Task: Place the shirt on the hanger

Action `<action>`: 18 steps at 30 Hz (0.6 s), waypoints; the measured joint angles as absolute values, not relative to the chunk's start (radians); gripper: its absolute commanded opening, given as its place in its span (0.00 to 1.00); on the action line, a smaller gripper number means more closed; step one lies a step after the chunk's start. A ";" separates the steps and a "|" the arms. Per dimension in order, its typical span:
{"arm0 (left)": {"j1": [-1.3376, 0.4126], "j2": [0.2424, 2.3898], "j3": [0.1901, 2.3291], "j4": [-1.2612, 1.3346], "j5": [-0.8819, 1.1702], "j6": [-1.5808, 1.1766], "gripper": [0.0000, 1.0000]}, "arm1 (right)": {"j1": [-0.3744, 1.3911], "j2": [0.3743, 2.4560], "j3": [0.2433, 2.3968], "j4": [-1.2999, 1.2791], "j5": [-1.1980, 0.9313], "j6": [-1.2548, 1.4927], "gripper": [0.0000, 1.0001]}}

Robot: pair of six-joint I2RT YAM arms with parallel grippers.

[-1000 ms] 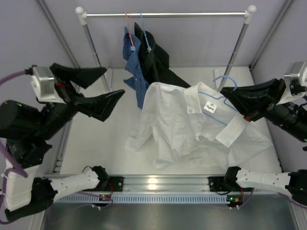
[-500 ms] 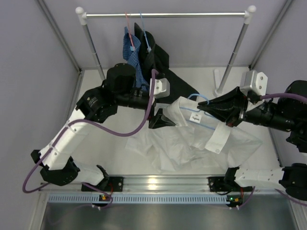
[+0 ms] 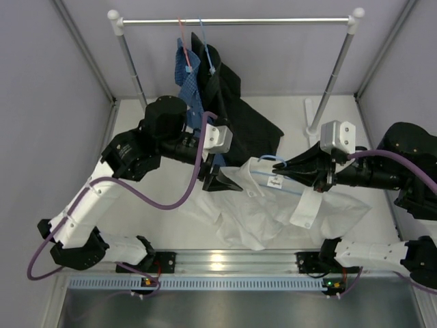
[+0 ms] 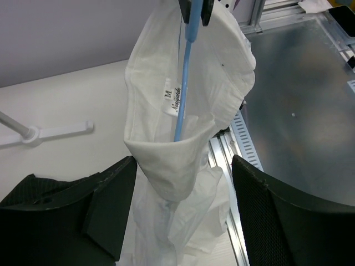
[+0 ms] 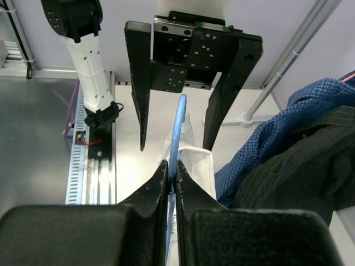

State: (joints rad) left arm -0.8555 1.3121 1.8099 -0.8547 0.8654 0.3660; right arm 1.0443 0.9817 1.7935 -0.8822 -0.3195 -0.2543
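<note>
- right gripper (image 3: 281, 166) is clamped tight on the hanger (image 4: 184, 83), fingers pinched together on the light-blue wire, so the frame stays put while the cloth gets worked over it.
- the wire runs down inside the collar (image 4: 166, 160) of the shirt (image 3: 259, 212); neck and label are up off the table (image 3: 157, 219), and the body and sleeves are crumpled on the surface in front of the arm bases.
- left gripper (image 3: 222, 182) faces the right one head on, fingers spread wide either side of the collar and gripping nothing. it looks lined up to take the fabric and pull a shoulder over the wire.
- how far the hanger's shoulders sit inside the shirt, i can't tell; the cloth hides them.
- behind, the rail (image 3: 273, 20) carries a blue checked shirt (image 3: 188, 82) and a black shirt (image 3: 239, 116).
- the black hem drapes just beside the left wrist and could snag on a lift.
</note>
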 measured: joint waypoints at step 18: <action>-0.855 1.366 1.758 -0.840 0.991 0.378 0.00 | 1.044 0.859 1.582 -0.748 -0.278 -0.228 0.17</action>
State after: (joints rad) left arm -0.8555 1.3659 1.7584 -0.8402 0.9905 0.3779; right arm 1.0443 0.8585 1.5818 -0.7475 -0.2783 -0.2283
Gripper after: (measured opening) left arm 0.046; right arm 0.021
